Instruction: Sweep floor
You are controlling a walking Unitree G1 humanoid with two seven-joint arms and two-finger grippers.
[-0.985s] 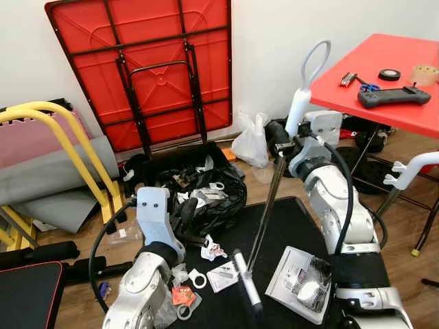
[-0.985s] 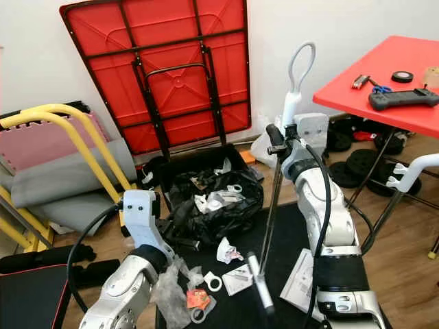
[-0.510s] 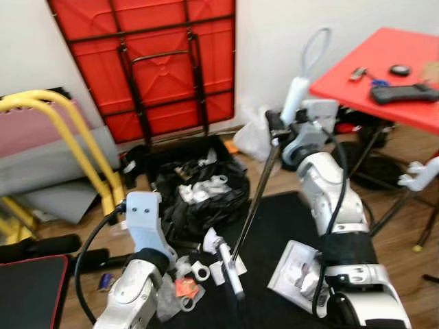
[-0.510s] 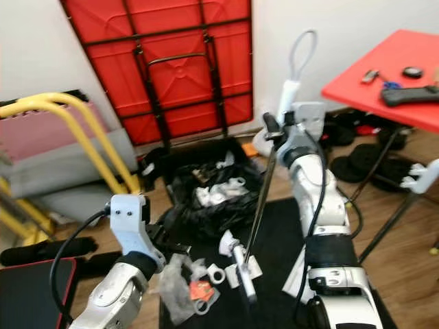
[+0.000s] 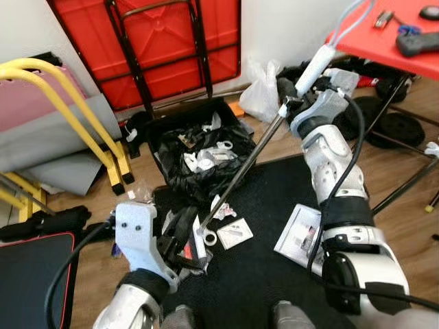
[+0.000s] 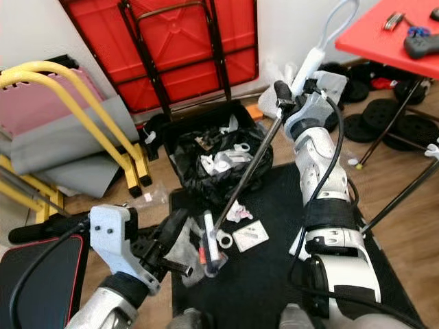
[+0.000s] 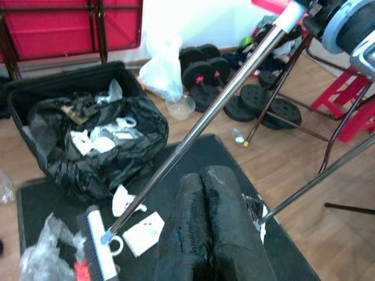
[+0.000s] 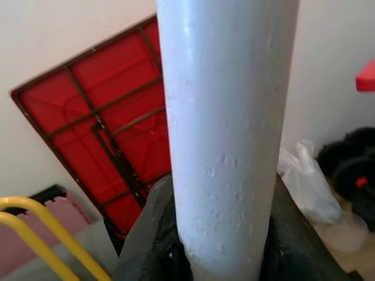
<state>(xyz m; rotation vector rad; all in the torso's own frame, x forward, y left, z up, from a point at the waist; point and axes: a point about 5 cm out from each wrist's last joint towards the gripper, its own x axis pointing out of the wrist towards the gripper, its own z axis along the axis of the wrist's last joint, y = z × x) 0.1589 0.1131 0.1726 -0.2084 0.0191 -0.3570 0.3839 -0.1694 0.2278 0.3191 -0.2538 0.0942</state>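
At far left, yellow rails lean over grey padding. The left gripper hangs low over the black mat with its two fingers pressed together, holding nothing. Just ahead of it lies the broom head amid crumpled wrappers, a white ring and a card. Behind sits the bin, lined in black and already holding white scraps. The broom shaft slants up to the right gripper, clamped on the white handle. Further right, a packet lies on the mat. I judge the sweep partly done: scraps remain loose.
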